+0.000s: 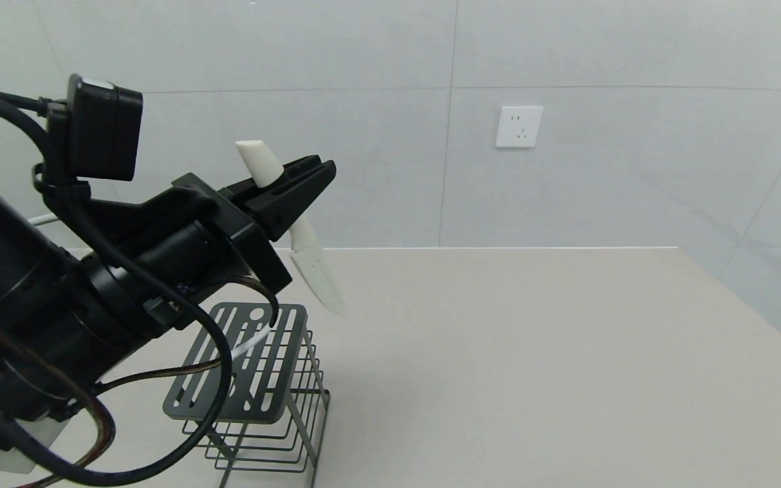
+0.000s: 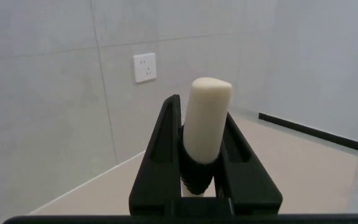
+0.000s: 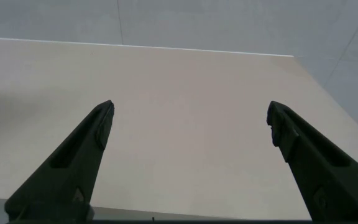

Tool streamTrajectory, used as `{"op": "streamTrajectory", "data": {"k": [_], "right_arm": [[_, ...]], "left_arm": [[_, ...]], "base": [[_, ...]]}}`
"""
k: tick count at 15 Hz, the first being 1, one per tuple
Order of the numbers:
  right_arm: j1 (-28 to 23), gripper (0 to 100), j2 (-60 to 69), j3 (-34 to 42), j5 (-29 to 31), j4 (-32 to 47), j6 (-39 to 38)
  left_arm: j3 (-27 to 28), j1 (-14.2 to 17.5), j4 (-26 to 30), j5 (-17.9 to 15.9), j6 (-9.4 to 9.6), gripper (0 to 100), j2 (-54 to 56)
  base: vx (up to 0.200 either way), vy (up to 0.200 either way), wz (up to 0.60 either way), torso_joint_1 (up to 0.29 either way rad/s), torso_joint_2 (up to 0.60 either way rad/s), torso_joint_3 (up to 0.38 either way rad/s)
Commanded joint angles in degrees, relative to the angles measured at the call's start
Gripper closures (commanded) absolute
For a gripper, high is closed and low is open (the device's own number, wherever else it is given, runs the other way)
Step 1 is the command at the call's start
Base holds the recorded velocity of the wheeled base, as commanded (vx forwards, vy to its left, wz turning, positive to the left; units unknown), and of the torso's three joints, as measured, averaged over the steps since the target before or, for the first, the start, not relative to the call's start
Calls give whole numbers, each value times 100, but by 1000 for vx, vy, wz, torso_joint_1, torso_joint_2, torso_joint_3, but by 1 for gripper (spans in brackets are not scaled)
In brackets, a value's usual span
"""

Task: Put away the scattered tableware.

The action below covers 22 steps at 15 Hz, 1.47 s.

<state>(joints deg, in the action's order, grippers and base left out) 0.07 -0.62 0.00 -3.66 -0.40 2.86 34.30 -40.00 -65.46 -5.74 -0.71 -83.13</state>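
My left gripper (image 1: 299, 177) is raised above the table and shut on a white knife (image 1: 309, 254). The knife's handle end sticks up past the fingers and its blade points down toward the table, tilted to the right. In the left wrist view the white knife handle (image 2: 205, 121) stands clamped in the left gripper (image 2: 204, 140), end-on. Below the gripper stands a dark wire rack (image 1: 255, 379) with a slotted top plate. My right gripper (image 3: 188, 121) is open over bare beige tabletop, nothing between its fingers.
The beige table (image 1: 533, 366) stretches right of the rack and ends at a grey tiled wall. A white wall socket (image 1: 518, 126) sits on that wall. Black and brown cables hang from my left arm in front of the rack.
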Motion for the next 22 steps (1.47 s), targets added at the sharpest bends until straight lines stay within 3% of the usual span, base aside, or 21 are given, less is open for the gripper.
{"op": "streamTrajectory", "data": {"k": [1, 3, 6, 7, 9, 15, 18, 22], "right_arm": [[10, 0, -26, 0, -3, -4, 4], [10, 0, -26, 0, -3, -4, 4], [1, 0, -26, 0, 32, 31, -216], [10, 0, -26, 0, 41, 31, -286], [10, 0, -26, 0, 41, 31, -295], [10, 0, -26, 0, 41, 31, -295], [1, 0, -26, 0, 41, 31, -295], [10, 0, -26, 0, 41, 31, -304]], "left_arm": [[-11, -175, 174, 187, 0, 100, 77], [-11, -448, 464, 627, 9, 100, 165], [24, -773, 728, 1726, 36, 100, 174], [32, -790, 728, 1963, 132, 100, 157], [50, -720, 728, 2218, 326, 100, 148], [261, -755, 798, 3176, 431, 100, 60], [744, -790, 1247, 3738, 440, 100, -19], [736, -843, 1211, 4055, 440, 100, -98]], "base": [[0, 0, 0, 0, 0, 0], [0, 0, 0, 0, 0, 0], [0, 0, 0, 0, 0, 0], [0, 0, 0, 0, 0, 0], [0, 0, 0, 0, 0, 0], [0, 0, 0, 0, 0, 0], [0, 0, 0, 0, 0, 0], [0, 0, 0, 0, 0, 0]]}}
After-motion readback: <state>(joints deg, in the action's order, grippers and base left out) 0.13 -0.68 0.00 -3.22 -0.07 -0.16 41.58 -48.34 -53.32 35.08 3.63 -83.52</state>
